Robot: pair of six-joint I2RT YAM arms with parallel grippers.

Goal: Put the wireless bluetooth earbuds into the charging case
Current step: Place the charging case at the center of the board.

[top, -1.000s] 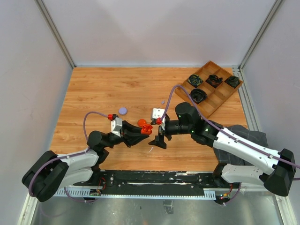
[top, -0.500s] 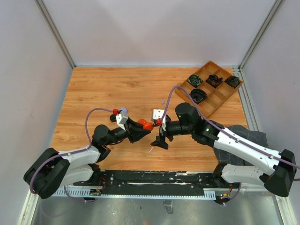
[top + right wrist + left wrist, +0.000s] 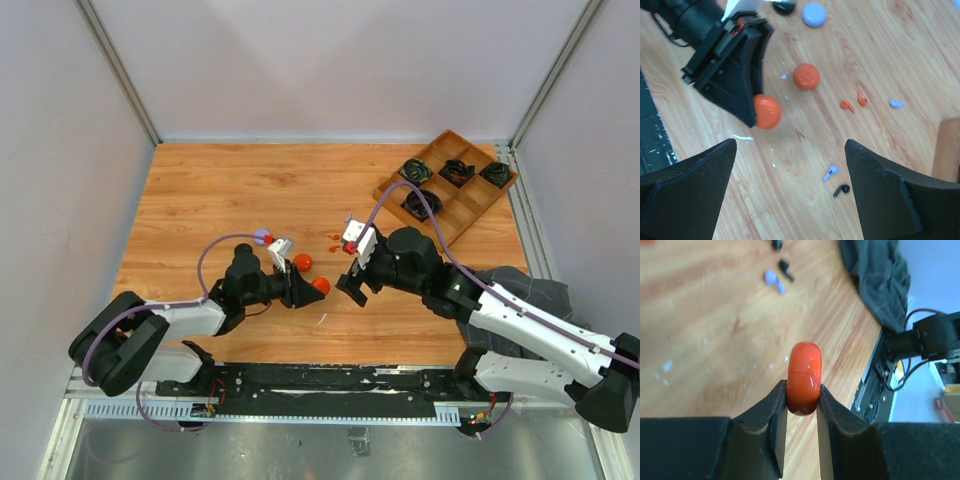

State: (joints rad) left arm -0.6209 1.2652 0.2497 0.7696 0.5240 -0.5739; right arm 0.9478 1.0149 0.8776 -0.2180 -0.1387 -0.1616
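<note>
My left gripper (image 3: pixel 318 286) is shut on an orange charging case (image 3: pixel 803 377), closed and held on edge between the jaws; it also shows in the right wrist view (image 3: pixel 766 111). My right gripper (image 3: pixel 352 287) is open wide and empty (image 3: pixel 790 192), just right of the case. On the wood below it lie a lilac earbud (image 3: pixel 830 172) and a black earbud (image 3: pixel 841 190). Two orange earbuds (image 3: pixel 846 105) and another lilac earbud (image 3: pixel 896 103) lie farther off. The left wrist view shows a lilac earbud (image 3: pixel 774 280) and a black earbud (image 3: pixel 786 270).
A second orange round case (image 3: pixel 301 262) and a lilac one (image 3: pixel 813 13) lie on the table near the left arm. A wooden tray (image 3: pixel 452 218) with coiled black cables stands at the back right. A dark cloth (image 3: pixel 520 285) lies under the right arm.
My left gripper has come down with the orange case still in it. My right gripper has pulled back and to the right, open throughout.
</note>
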